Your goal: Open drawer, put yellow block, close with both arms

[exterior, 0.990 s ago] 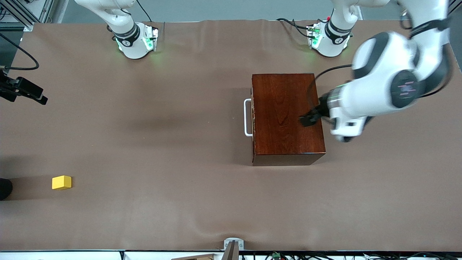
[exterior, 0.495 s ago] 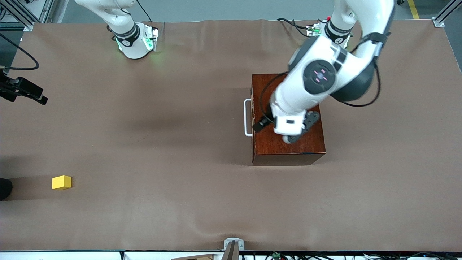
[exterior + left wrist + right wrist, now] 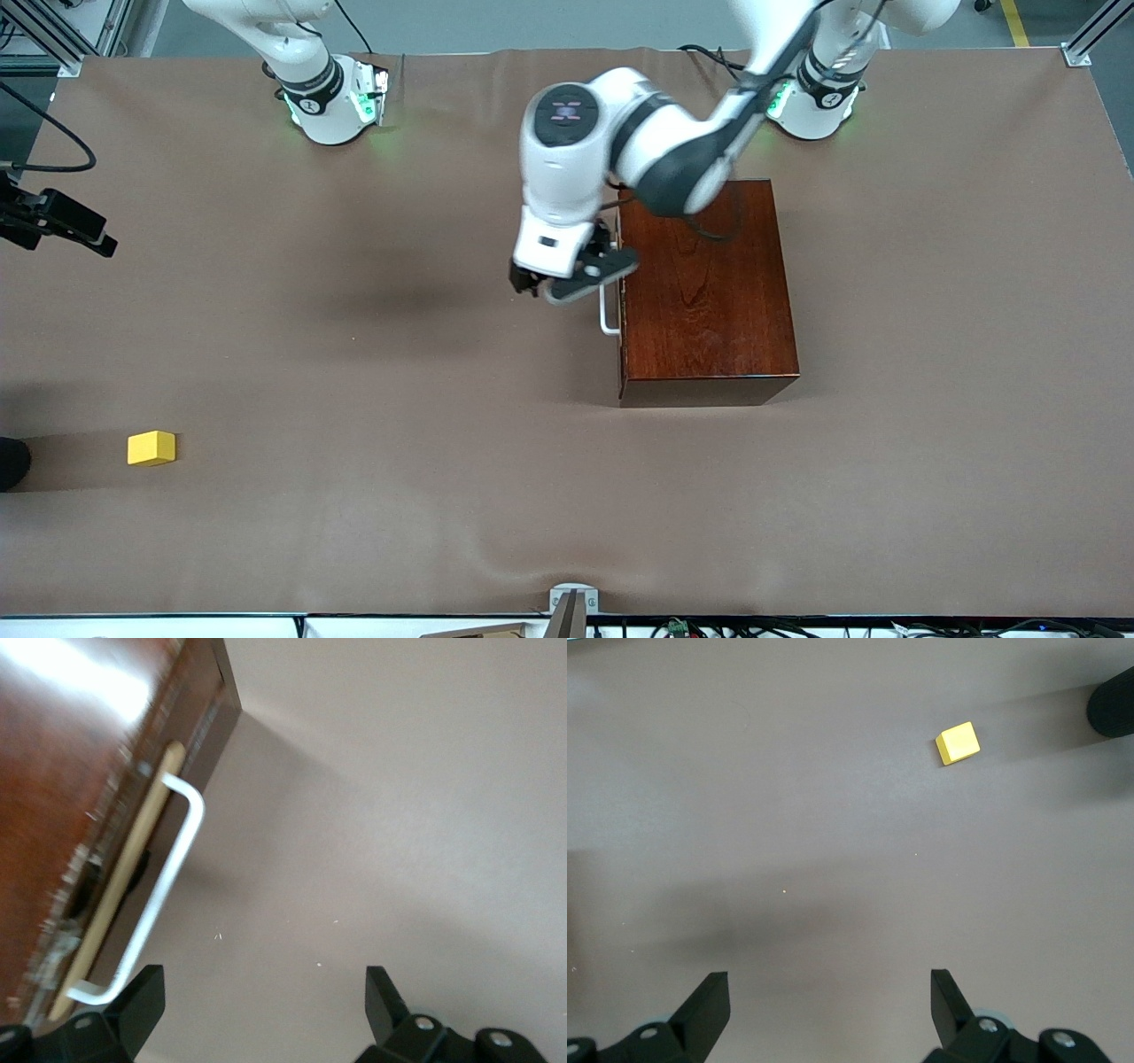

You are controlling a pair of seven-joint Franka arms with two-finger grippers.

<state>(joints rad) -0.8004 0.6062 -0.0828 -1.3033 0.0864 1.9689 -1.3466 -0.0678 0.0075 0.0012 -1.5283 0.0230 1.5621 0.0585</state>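
Observation:
The mahogany box (image 3: 709, 292) stands toward the left arm's end of the table with its drawer shut. The drawer's white handle (image 3: 608, 321) faces the right arm's end. It also shows in the left wrist view (image 3: 168, 877). My left gripper (image 3: 556, 285) is open and empty over the table just in front of the handle; one of its fingers (image 3: 142, 992) is close beside the handle's end. The yellow block (image 3: 151, 447) lies near the right arm's end, nearer the front camera. My right gripper (image 3: 830, 1010) is open and empty, high over the bare table, with the block (image 3: 958, 742) some way off.
The brown table cover (image 3: 399, 372) spreads between block and box. A dark rounded object (image 3: 11, 462) sits at the table's edge beside the block. The right arm's black hand (image 3: 62, 226) shows at the edge of the front view.
My left arm has swung from the box's far end across its top to just in front of the handle. The right arm, block and box have not moved.

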